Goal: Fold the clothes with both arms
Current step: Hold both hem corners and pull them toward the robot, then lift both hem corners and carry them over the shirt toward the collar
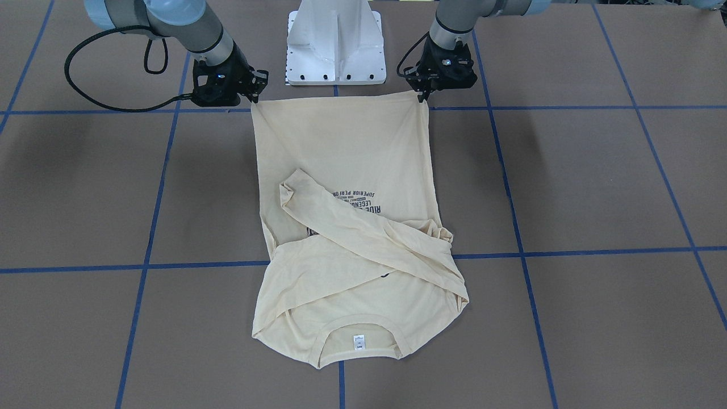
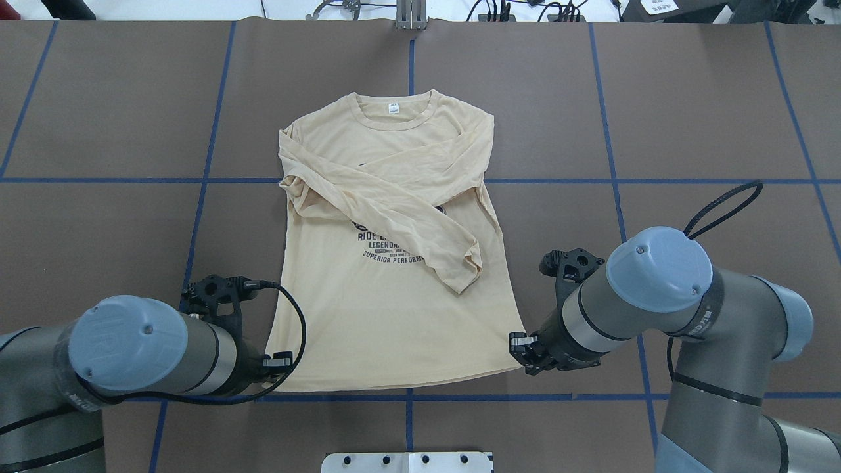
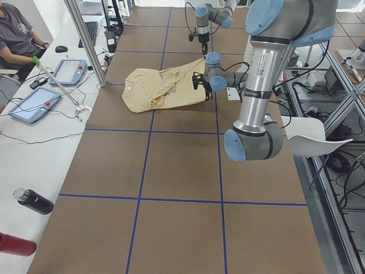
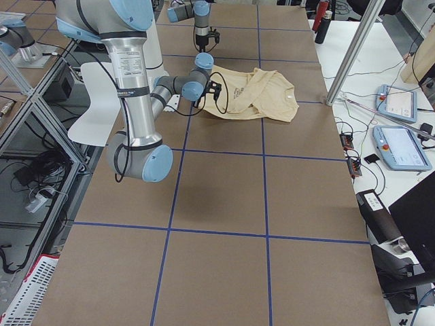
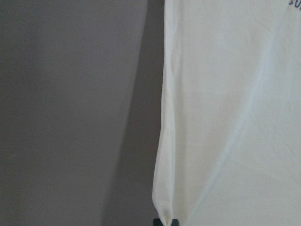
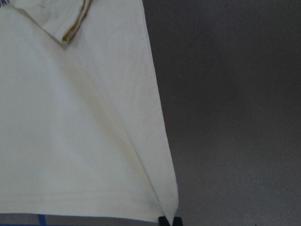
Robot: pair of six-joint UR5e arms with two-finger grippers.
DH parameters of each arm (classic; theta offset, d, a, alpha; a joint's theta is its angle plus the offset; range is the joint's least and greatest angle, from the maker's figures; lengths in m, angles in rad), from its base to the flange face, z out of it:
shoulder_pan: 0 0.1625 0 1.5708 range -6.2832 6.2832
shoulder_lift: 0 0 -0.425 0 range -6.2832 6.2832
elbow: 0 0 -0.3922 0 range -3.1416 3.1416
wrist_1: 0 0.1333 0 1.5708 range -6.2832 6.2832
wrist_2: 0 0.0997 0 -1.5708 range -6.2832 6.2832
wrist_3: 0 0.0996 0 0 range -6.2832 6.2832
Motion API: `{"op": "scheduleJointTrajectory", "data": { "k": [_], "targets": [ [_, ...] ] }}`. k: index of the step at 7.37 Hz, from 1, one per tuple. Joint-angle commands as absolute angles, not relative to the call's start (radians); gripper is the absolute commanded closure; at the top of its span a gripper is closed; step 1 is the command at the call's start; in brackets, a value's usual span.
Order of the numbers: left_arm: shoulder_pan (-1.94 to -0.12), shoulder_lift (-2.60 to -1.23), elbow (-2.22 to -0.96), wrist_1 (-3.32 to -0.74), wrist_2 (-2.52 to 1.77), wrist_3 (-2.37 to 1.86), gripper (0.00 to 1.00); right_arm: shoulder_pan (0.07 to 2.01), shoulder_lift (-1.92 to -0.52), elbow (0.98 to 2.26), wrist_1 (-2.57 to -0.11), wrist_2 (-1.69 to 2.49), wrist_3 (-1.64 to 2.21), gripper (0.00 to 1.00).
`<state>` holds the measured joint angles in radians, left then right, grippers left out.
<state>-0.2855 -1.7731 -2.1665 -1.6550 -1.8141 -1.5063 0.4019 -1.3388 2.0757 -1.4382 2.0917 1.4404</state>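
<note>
The clothes are one cream-yellow long-sleeved shirt (image 2: 394, 315) lying face up on the brown table, collar and white label away from the robot. Both sleeves are crossed over the navy print (image 1: 358, 201). My left gripper (image 2: 281, 360) is shut on the hem's left corner, which shows pinched at the bottom of the left wrist view (image 5: 165, 222). My right gripper (image 2: 517, 343) is shut on the other hem corner (image 6: 169, 220). In the front-facing view the hem (image 1: 341, 101) runs taut between the left gripper (image 1: 422, 97) and the right gripper (image 1: 254, 97), with the corners raised slightly.
The white pedestal base (image 1: 336, 45) stands just behind the hem, between the arms. Blue tape lines (image 2: 407, 397) grid the table. A side bench holds tablets (image 3: 33, 104) and bottles (image 3: 34, 202), with a seated person (image 3: 17, 34) beyond it.
</note>
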Motion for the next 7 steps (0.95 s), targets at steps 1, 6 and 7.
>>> {"op": "scheduleJointTrajectory", "data": {
  "k": [1,6,7],
  "targets": [
    [-0.273,-1.769,-2.2,-1.626,-1.859,-1.506,1.0,0.412,-1.333,2.089,-1.427,2.114,1.447,1.0],
    [-0.738,-1.937,-2.103,-1.534,-1.995,-1.222,1.0,0.767,-1.128,1.918,-1.405,2.275,1.416,1.0],
    [-0.83,-2.001,-2.044,-1.473,-2.037,-1.121,1.0,0.796,-1.09,1.855,-1.405,2.275,1.402,1.0]
  ]
}}
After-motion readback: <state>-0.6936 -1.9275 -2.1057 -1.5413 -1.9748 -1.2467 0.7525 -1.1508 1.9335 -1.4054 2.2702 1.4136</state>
